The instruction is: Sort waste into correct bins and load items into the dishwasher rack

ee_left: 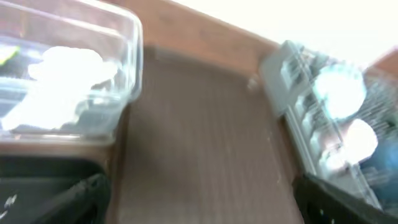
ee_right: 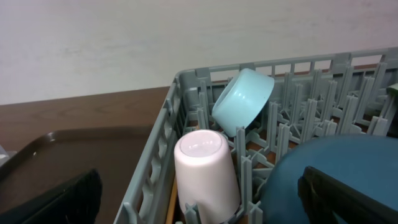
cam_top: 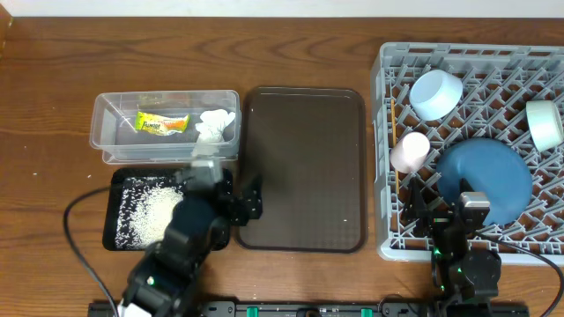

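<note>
The snack wrapper (cam_top: 162, 122) and the white tissue (cam_top: 214, 125) lie in the clear tub (cam_top: 106, 132). Rice grains (cam_top: 145, 211) lie in the black tray (cam_top: 113, 220). The grey rack (cam_top: 388, 70) holds the pale blue bowl (cam_top: 436, 93), pink cup (cam_top: 410, 151), dark blue plate (cam_top: 493, 172) and mint-green bowl (cam_top: 545, 123). A wooden chopstick lies along the rack's inside left edge. My left gripper (cam_top: 242, 204) is open and empty over the brown tray's left edge. My right gripper (cam_top: 443, 207) is open and empty over the rack's front, the cup (ee_right: 205, 171) just ahead of it.
The larger brown serving tray (cam_top: 304, 158) lies between the bins and the rack, bare. Bare wooden table lies behind it and to the far left. A black cable curves over the table beside the black tray.
</note>
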### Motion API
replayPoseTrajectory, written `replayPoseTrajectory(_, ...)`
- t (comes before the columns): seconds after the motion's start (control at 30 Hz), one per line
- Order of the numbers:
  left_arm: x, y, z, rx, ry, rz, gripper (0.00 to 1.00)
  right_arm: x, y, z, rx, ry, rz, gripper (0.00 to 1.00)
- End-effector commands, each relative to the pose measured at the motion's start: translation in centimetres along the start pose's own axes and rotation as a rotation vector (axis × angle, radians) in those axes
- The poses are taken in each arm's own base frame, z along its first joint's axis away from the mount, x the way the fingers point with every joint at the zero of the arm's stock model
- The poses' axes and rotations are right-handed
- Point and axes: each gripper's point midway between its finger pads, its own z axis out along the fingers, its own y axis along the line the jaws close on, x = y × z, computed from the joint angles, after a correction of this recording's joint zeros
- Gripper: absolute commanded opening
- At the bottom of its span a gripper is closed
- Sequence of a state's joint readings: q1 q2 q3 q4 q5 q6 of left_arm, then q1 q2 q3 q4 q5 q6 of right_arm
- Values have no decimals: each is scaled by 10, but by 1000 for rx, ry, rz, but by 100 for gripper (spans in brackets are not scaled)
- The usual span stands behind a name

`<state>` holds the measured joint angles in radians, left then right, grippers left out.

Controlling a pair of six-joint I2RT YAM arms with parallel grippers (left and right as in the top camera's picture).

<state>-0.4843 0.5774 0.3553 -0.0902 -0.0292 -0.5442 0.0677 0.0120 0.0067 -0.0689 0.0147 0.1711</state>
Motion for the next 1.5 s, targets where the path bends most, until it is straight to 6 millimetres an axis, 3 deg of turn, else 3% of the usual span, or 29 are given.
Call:
replayPoseTrajectory(0.0, 0, 16, -2, 18, -97, -187, 96, 0, 2, 0, -7, -1, -16, 99)
replayPoseTrajectory(0.17, 0, 26, -6, 86, -223, -241, 96, 0, 2, 0, -7, 0, -16, 99)
replayPoseTrajectory(0.43, -1, 53, -12, 8, -338, -238, 96, 0, 2, 0, -7, -1, -16, 99)
replayPoseTrajectory(0.73, 9, 90, -21, -182, -319, -37, 96, 0, 2, 0, -7, 0, -16, 99)
replayPoseTrajectory(1.0, -11, 92, -32, -243, -385, 255, 96, 0, 2, 0, -7, -1, -16, 99)
replayPoseTrajectory(1.33, -24, 121, -44, -374, -426, 247, 96, 0, 2, 0, -7, 0, -16, 99)
replayPoseTrajectory(1.47, -25, 124, -45, -407, -408, 352, 96, 0, 2, 0, -7, 0, -16, 99)
